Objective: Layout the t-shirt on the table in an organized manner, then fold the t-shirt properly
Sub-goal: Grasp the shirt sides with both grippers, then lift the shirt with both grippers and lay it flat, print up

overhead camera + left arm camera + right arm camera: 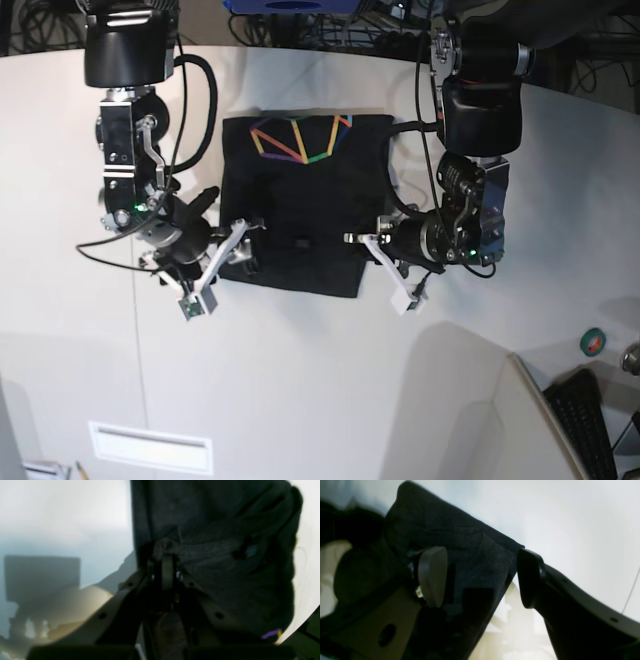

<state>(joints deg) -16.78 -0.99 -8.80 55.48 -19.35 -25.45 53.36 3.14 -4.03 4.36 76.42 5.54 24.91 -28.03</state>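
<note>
Folding well advanced: t-shirt [300,205] lies compact on table [320,380], left gripper [372,243] pinching its edge, right gripper [236,240] agape beside it.

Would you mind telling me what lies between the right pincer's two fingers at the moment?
The t-shirt's edge lies between the open right pincer's fingers, seen in the right wrist view.

The black t-shirt [300,205] lies folded into a rectangle, rainbow print up, on the off-white table [330,390].
</note>
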